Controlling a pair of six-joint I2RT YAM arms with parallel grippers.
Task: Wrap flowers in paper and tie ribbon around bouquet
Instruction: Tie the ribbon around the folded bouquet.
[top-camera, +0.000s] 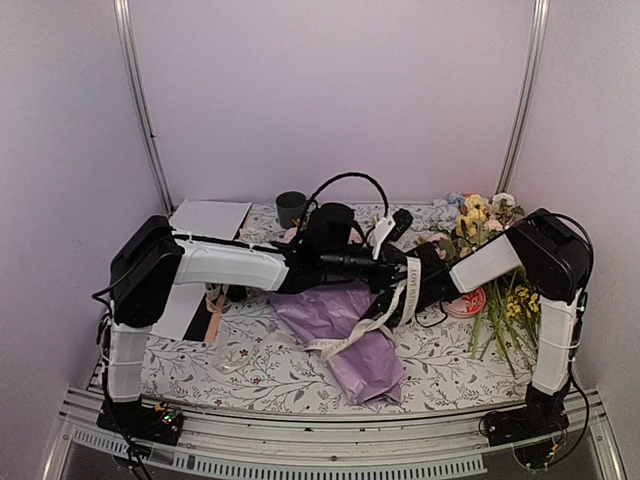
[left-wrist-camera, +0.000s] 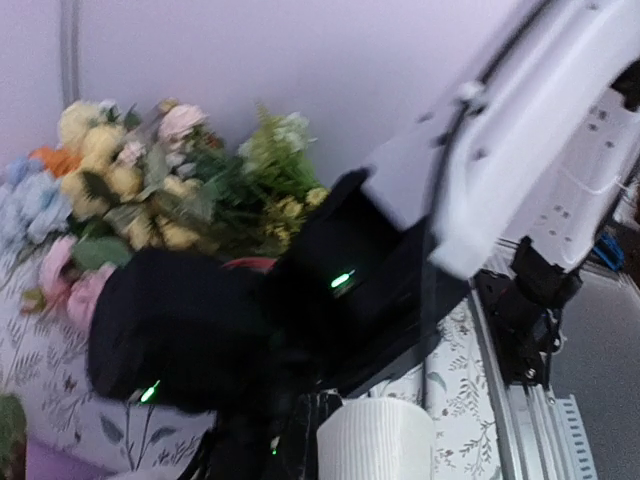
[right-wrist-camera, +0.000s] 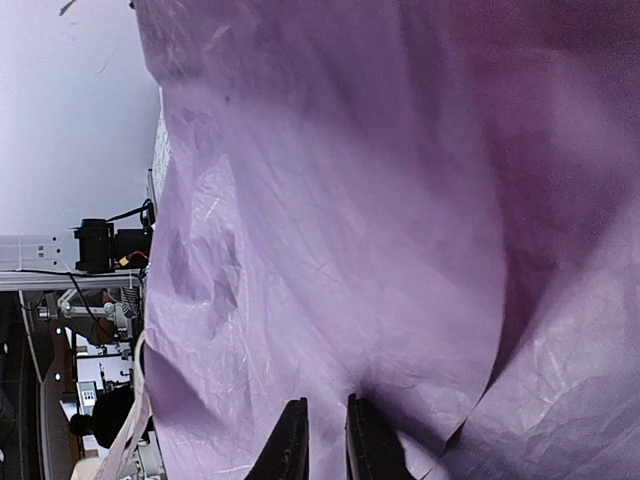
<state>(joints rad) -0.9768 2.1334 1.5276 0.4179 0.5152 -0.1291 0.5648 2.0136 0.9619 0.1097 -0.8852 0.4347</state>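
Nearest me, the low end of the paper (top-camera: 365, 370) lies on the patterned table (top-camera: 250, 372), and the sheet reaches back under both arms. It is light, soft and creases readily. I take hold at a gathered fold, never at a single edge, which may tear. The right gripper (right-wrist-camera: 325, 408) is slightly open and opening, with no paper pinched between its fingers. The ribbon (top-camera: 372, 322) crosses the sheet and rises to the left gripper (top-camera: 402, 264), whose fingers are fully closed; I judge that it grips the ribbon's upper end. The ribbon is limp and smooth, so I would grip it flat across its width and hold tension. Farther back, the flowers (left-wrist-camera: 72, 285) lie on the table behind the arms, partly hidden from above. The blooms are fragile and should not be squeezed.
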